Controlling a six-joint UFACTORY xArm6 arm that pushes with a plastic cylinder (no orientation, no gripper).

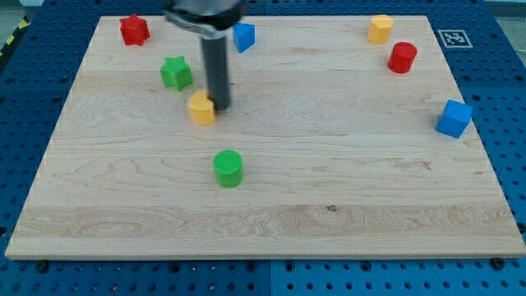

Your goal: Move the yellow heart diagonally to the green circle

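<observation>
Pale wooden board (345,205) on a blue perforated table (501,99); grain runs left to right across the view. The arm ends in a dark straight rod, with no jaws or fingers to spread or close; my tip (221,107) sits on the board touching the yellow heart block (200,108) on its right side in the view. The green cylinder block (the "green circle") (228,168) stands below the heart and slightly to the view's right, apart from it, with bare wood between the two. The green star block (176,72) lies just up and left of the heart, near but not touching. Along the top edge: red star block (134,30) at the view's left, blue block (244,36) just right of the rod, yellow block (380,29) and red cylinder block (403,57) at the view's right. A blue cube block (454,118) sits at the right edge. The lower half of the board holds only the green cylinder.
</observation>
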